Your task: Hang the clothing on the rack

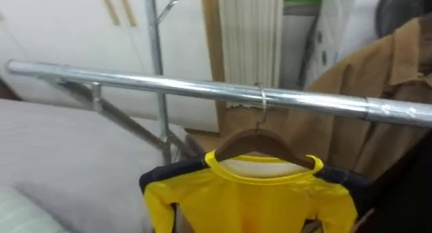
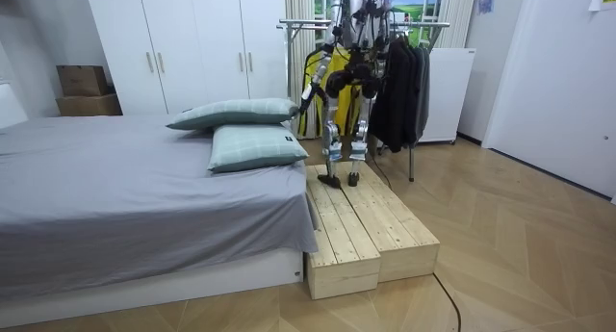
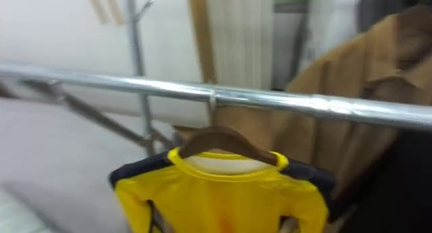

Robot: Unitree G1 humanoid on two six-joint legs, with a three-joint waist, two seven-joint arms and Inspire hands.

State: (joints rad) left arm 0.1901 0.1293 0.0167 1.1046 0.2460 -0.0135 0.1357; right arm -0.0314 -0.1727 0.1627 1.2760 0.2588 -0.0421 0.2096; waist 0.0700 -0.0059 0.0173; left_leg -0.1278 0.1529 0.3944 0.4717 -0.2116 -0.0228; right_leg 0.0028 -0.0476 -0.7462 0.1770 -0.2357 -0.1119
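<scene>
STATUS: hang step approx. complete for this garment

1. Task item: yellow shirt (image 1: 250,199) w/ dark shoulders sits on a wooden hanger (image 1: 260,144). The hanger's metal hook (image 1: 262,105) is over the chrome rail (image 1: 202,90). Shirt hangs below the rail, collar centred on the hanger, both shoulders seated.
2. Neighbours: brown coat (image 1: 378,71) hangs on another rail, behind this one, to the robot's right, near the shirt but apart from it. Rail to the robot's left of the hook is bare.
3. Robot pos.: stands on the wooden platform (image 2: 366,226) at the foot of the bed (image 2: 115,197), facing the clothes rack (image 2: 308,26). Dark garments (image 2: 399,82) hang at the room view's right of it.
4. Left hand (image 2: 305,103): hangs low at the robot's side in the room view, well below the rail. Too small there to read; state cannot be told. It does not look to be on the shirt or hanger.

NEXT MOVE (judgement):
- Confirm hook is fully over the rail, not perched on top.
- If more clothes remain, turn from the rack to fetch the next item and place it on the bare rail section, left of the shirt.
- Keep arms clear of the shirt sleeves when moving off, to avoid dragging the hanger along the rail
</scene>
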